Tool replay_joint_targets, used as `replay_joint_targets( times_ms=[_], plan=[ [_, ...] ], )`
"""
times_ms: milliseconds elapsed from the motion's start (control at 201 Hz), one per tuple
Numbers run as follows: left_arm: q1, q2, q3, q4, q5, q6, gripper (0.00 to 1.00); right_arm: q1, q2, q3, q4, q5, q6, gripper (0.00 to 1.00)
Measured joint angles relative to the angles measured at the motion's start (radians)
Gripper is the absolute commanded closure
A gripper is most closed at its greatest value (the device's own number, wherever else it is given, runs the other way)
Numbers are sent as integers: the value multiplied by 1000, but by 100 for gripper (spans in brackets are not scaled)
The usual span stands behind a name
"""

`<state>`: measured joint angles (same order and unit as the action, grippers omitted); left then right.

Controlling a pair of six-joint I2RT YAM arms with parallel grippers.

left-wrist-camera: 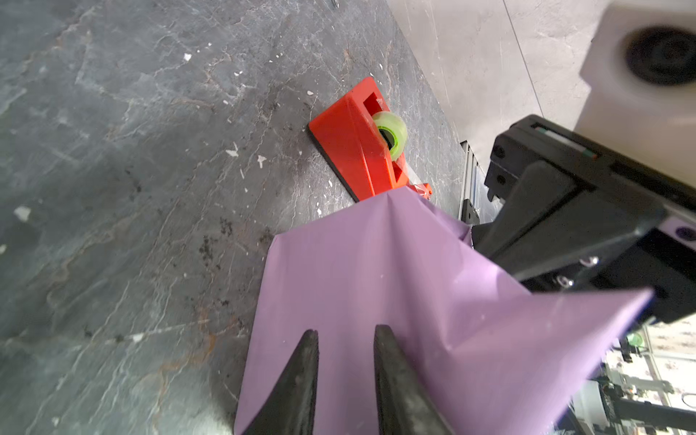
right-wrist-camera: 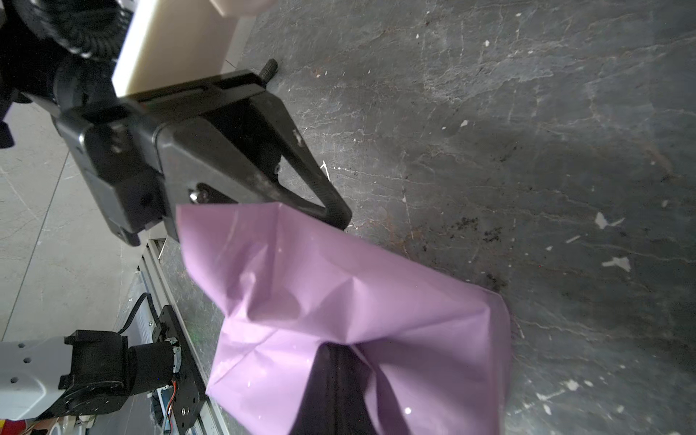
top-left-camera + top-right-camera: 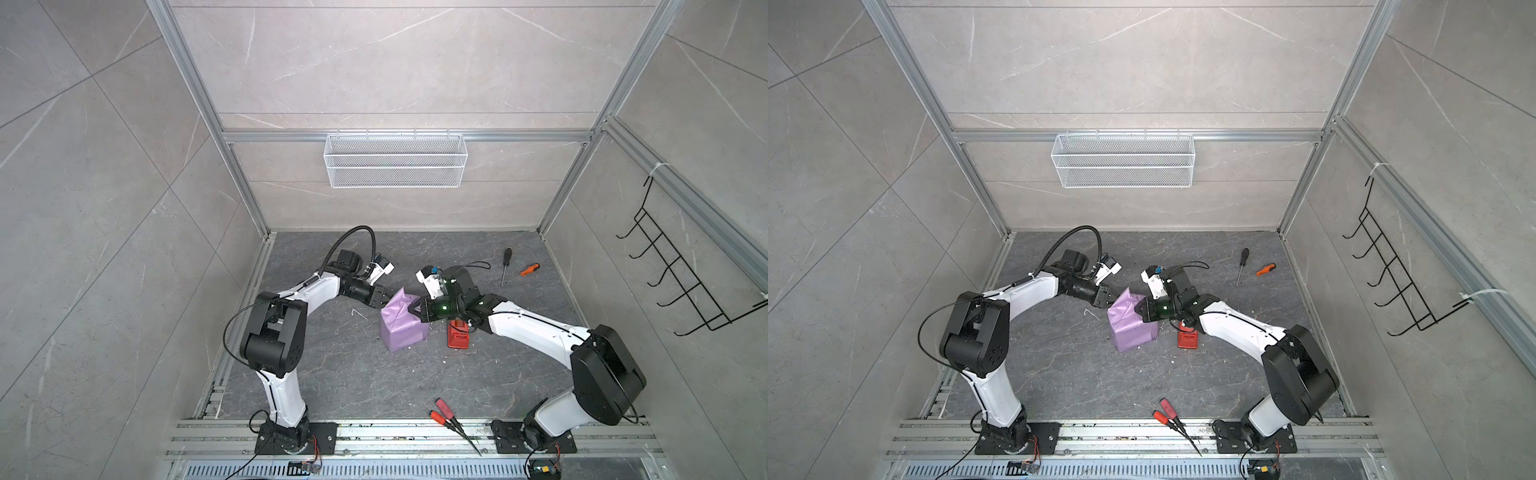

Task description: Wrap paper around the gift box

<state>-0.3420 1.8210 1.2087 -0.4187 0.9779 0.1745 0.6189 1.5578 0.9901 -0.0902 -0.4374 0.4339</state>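
The gift box is wholly hidden under the paper (image 3: 404,322). My right claw (image 2: 336,348) lies tip-deep in a fold, so I can't make out whether any paper sits between its closed fingers. In both top views my right arm (image 3: 536,332) covers the far end of the tape dispenser (image 3: 457,340). The wrist picture's edge cuts off my left claw (image 1: 346,331) behind its tips.

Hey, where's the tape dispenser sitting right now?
In both top views the red tape dispenser sits on the table just right of centre. It is immediately right of the lilac paper and partly under the right arm.
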Motion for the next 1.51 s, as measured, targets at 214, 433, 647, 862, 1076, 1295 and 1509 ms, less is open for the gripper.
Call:
replay_joint_targets(
  times_ms=[214, 433, 647, 862, 1076, 1295, 1509],
  plan=[
    [-5, -59, -39, 7, 21, -26, 70, 1, 2, 3, -10, -8, -8, 100],
    [-37, -80, -84, 58, 18, -64, 70, 13, 3, 3, -10, 10, -7, 100],
    [-38, -124, -143, 127, -10, -99, 70, 23, 1, -3, 2, 23, -4, 100],
    [-29, -125, -100, 80, -19, -103, 70, 27, 0, 1, 0, 34, -3, 100],
    [3, -103, 13, 57, -7, -104, 70, 42, 1, 13, -14, 66, 1, 100],
    [-72, -74, -19, 69, 37, -105, 70, 51, 3, 18, -18, 96, 24, 100],
    [-92, -97, -88, 135, 46, -114, 70, 58, 4, 14, -12, 104, 48, 100]
  ],
)
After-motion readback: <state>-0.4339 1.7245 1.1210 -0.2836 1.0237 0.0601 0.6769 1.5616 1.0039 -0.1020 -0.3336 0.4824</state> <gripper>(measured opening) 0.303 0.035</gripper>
